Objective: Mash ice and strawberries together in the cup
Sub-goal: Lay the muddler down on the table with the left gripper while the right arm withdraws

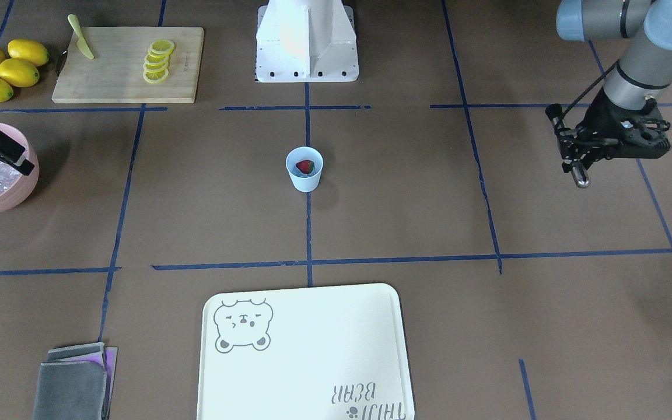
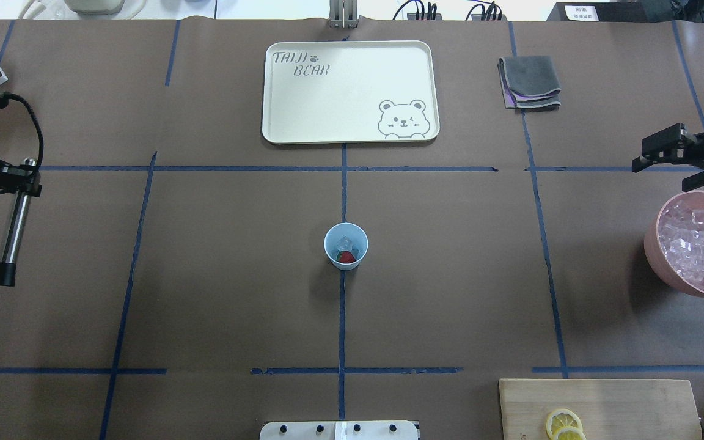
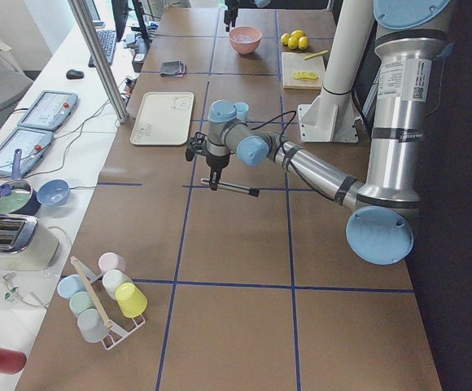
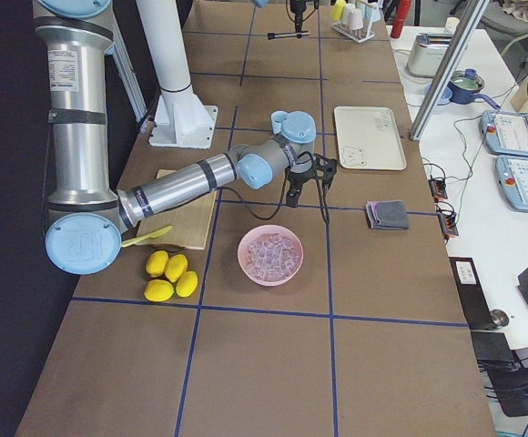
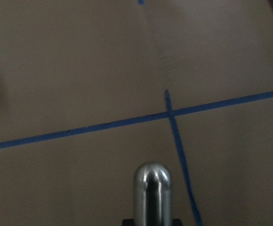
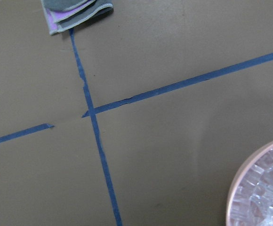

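While the cup (image 1: 304,175) is being shown upright at the middle of the counter (image 1: 406,192), the strawberry (image 1: 305,167) is being seen inside it in the front-facing view, well apart from both arms. At that view's right, a steel muddler (image 1: 580,175) is being gripped by the left hand (image 1: 576,158), whose fingers are clamped around the shaft, probably so the tool is ready for mashing. At the left edge, the right hand (image 1: 3,154) is being held above a pink bowl (image 1: 20,197).

From overhead, ice (image 2: 344,242) is being glimpsed beside the berry in the cup, so the cup is judged loaded and the mashing not yet begun. The muddler is being carried roughly level, black head toward the robot; tipping it upright is likely being called for next. The right hand's fingers are being held wide apart, with nothing between them, just beyond the bowl, where spare cubes (image 2: 697,250) are being stored.

From the left end, the near arm is being stretched low over the counter. From the right end, lemons (image 4: 168,273) are being shown beside the bowl. The left wrist view is being filled by the muddler's rounded end over tape lines. In the right wrist view, the bowl's rim and folded cloths (image 6: 75,12) are being shown.
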Motion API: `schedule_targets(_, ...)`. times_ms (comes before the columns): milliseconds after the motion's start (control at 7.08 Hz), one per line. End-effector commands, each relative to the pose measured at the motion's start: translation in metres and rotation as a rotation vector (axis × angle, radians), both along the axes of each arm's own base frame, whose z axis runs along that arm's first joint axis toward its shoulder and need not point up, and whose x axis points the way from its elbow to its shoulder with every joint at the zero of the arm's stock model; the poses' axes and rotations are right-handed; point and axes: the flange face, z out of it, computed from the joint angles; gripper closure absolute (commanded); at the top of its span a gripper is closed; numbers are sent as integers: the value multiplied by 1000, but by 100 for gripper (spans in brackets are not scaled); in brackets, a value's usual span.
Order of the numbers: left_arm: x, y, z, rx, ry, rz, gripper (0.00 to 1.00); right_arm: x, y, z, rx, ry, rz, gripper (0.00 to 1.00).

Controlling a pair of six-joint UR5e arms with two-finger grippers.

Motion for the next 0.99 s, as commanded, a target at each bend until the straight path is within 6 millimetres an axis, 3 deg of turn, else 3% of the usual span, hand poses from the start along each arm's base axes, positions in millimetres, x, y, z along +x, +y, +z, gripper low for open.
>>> schedule_targets(0,-10,-8,105,-180,-102,10,100,16,4,13,25,13,-13,0)
schedule_targets(283,-9,-6,149,-183,-117,127,100,16,4,10,32,12,-12,0)
schedule_targets(424,-10,-7,155,-153,-120,176,100,16,4,8,35,10,-11,0)
schedule_targets(848,-17,-10,198,-172,-132,172,100,16,5,7,37,9,-11,0)
